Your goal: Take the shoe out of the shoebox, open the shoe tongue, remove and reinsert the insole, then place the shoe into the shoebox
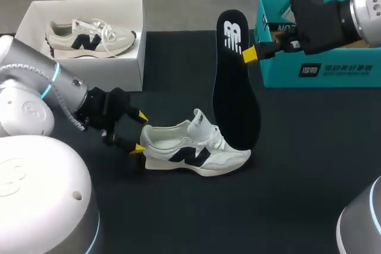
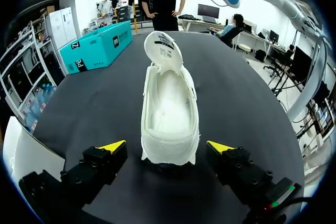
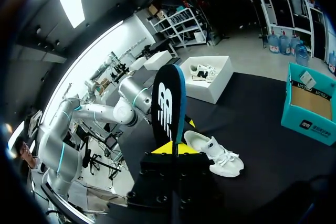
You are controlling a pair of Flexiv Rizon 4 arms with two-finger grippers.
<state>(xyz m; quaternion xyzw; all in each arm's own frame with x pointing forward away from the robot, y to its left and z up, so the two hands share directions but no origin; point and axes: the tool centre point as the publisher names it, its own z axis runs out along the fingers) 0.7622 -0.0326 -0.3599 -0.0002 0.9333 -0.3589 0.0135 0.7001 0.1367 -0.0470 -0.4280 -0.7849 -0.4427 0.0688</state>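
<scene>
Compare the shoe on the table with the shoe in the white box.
The shoe on the table has its heel between the left tool's open fingers; the shoe in the white box is untouched. The shoe on the table has its tongue up and insole out, held by the right tool; the shoe in the white box looks laced shut. Both are pale with a dark side mark.

The white shoe (image 2: 169, 114) is seen on the black table (image 2: 94, 103). Its heel is set between the spread fingers of the left gripper (image 2: 167, 146) and is touched by neither yellow tip. The tongue (image 2: 163, 51) is raised. A teal shoebox (image 2: 100, 45) is seen farther ahead, off to one side.
</scene>
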